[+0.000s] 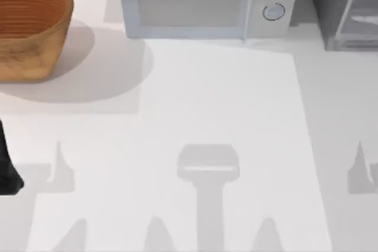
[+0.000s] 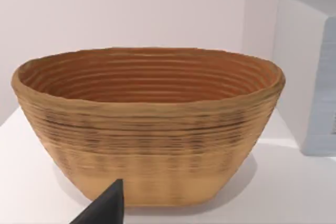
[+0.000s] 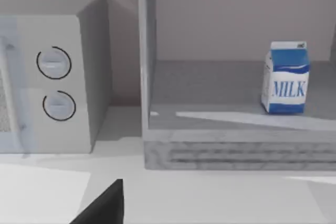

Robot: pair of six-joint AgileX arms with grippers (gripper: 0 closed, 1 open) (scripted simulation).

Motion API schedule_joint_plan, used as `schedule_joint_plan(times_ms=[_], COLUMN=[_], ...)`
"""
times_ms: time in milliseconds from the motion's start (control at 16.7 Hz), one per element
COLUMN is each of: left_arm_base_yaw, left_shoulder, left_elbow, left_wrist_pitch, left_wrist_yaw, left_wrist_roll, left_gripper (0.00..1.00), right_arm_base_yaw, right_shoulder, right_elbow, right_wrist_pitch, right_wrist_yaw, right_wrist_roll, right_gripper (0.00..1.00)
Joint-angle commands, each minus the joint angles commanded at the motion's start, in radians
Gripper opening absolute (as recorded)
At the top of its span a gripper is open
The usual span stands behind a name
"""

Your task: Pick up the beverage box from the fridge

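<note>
Nearest in the right wrist view is a dark tip of the right gripper [image 3: 102,205]; whether its jaws are open cannot be told, and it holds nothing. Beyond it the fridge [image 3: 210,150] stands open, beside the microwave [image 3: 58,82]. The box [image 3: 286,77] stands upright on the fridge floor, near the front edge: blue and white, gable-topped, marked MILK. It is probably light and stiff but crushable, best pinched across its flat sides at mid-height. The left arm is parked near the basket [image 1: 29,28].
</note>
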Motion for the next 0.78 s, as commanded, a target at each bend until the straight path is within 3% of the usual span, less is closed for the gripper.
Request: schedule_joint_plan(times_ms=[360,780], left_arm_base_yaw=[0.000,0.000], left_shoulder=[0.000,0.000], left_elbow=[0.000,0.000], left_wrist_pitch=[0.000,0.000], left_wrist_yaw=[0.000,0.000], left_wrist_roll=[0.000,0.000], left_gripper=[1.00,1.00], right_arm_base_yaw=[-0.039,-0.211], right_shoulder=[0.105,0.671], right_elbow=[0.017,0.076], right_wrist_pitch=[0.106,0.631], right_wrist_yaw=[-0.040,-0.203], right_wrist_roll=[-0.001,0.001], right_gripper=[1.00,1.00])
